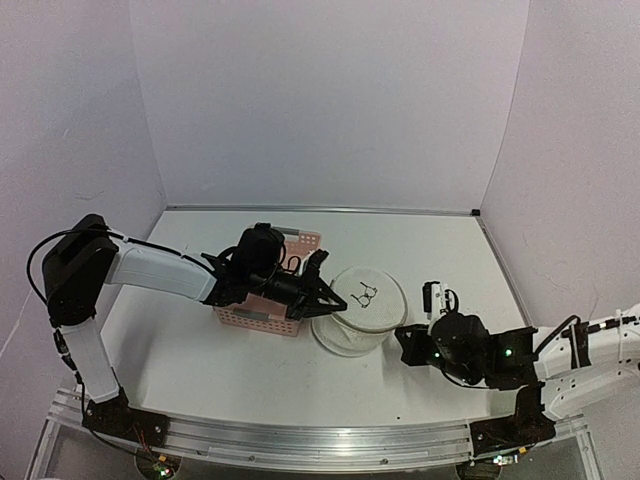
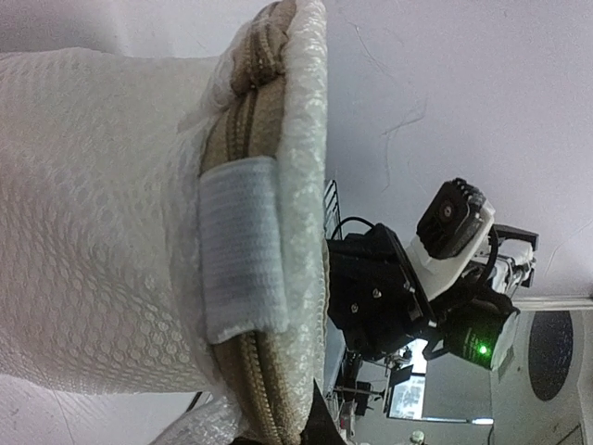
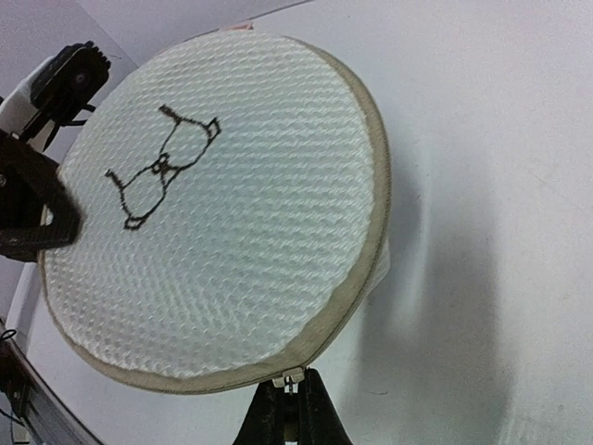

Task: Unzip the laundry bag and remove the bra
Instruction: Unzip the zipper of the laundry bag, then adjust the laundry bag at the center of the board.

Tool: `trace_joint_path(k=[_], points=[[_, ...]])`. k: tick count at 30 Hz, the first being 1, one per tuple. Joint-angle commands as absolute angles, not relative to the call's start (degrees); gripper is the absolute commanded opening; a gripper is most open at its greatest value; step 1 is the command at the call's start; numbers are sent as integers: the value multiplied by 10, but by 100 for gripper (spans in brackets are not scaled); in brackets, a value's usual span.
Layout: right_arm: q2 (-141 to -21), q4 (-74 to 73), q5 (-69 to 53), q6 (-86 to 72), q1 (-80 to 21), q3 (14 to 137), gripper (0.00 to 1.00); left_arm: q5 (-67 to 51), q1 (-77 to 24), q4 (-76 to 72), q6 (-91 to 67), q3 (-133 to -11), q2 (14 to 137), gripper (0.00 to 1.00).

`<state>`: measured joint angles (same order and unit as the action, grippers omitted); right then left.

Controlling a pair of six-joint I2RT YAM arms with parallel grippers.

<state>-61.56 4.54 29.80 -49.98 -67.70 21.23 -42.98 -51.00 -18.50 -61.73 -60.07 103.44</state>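
Between left tool and right tool, laundry bag, both closed on its rim.

The laundry bag stands on the table a little right of its middle, one round face up, with the basket just beside it on the left. The left gripper reaches across the top of the basket from the left to the bag's left rim. The right gripper sits at the bag's near-right rim, on the table's right side.
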Motion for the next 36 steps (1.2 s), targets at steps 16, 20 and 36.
trace_joint_path(k=[16, 20, 36], points=[[-561, 2, 260, -346, -581, 221, 0, -451, -528, 122, -358, -758, 1026, 0], [-549, 36, 201, -359, -584, 196, 0, -449, -524, 142, -343, -791, 1049, 0], [-700, 181, 194, -433, -680, 243, 0, -437, -452, 179, -320, -882, 1100, 9]])
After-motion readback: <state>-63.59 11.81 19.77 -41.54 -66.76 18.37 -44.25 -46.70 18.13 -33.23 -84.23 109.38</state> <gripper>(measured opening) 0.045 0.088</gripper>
